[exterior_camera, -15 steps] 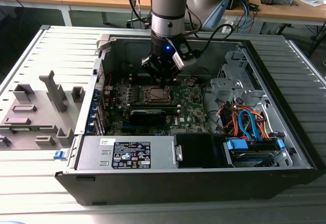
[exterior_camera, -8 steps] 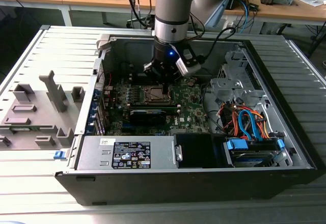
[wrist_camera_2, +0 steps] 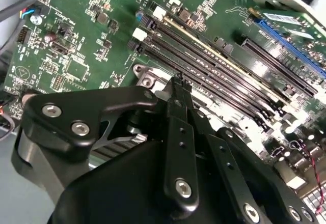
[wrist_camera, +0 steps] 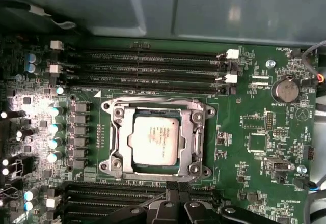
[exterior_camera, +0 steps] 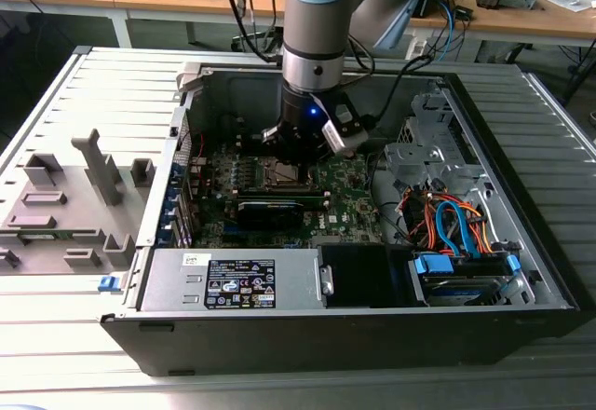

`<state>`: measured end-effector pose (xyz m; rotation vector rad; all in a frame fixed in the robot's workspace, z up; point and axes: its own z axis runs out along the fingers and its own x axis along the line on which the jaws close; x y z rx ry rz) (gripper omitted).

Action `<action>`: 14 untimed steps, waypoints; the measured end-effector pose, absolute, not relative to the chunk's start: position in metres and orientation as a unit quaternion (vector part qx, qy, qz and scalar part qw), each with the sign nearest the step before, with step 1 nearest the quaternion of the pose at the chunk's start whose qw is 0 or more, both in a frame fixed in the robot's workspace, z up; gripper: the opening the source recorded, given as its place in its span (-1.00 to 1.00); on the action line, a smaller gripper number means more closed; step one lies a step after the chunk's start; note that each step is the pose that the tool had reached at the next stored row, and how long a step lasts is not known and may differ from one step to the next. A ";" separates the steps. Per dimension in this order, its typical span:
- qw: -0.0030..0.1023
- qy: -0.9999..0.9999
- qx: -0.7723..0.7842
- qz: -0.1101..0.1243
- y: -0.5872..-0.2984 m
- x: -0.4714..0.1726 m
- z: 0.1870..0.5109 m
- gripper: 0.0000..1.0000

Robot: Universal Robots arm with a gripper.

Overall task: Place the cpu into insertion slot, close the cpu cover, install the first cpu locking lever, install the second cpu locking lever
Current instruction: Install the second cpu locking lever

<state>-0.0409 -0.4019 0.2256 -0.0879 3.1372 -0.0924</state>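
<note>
Green motherboard [wrist_camera: 244, 127], black memory slots [wrist_camera: 147, 71], coin battery [wrist_camera: 285, 90], grey power supply [exterior_camera: 233, 280], blue drive cables [exterior_camera: 456, 224]

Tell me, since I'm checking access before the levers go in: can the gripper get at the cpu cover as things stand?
Probably yes. In the first wrist view the cpu cover lies flat around the seated cpu, with nothing over it, and the gripper sits at its edge beside the memory slots.
</note>
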 end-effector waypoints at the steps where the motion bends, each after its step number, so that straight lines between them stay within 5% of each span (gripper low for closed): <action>1: 0.001 0.999 -0.028 -0.029 -0.405 -0.041 0.225 -0.78; 8: 0.001 0.999 -0.028 -0.029 -0.413 -0.041 0.225 -0.78; 14: 0.002 1.000 -0.028 -0.004 -0.420 -0.041 0.225 -0.78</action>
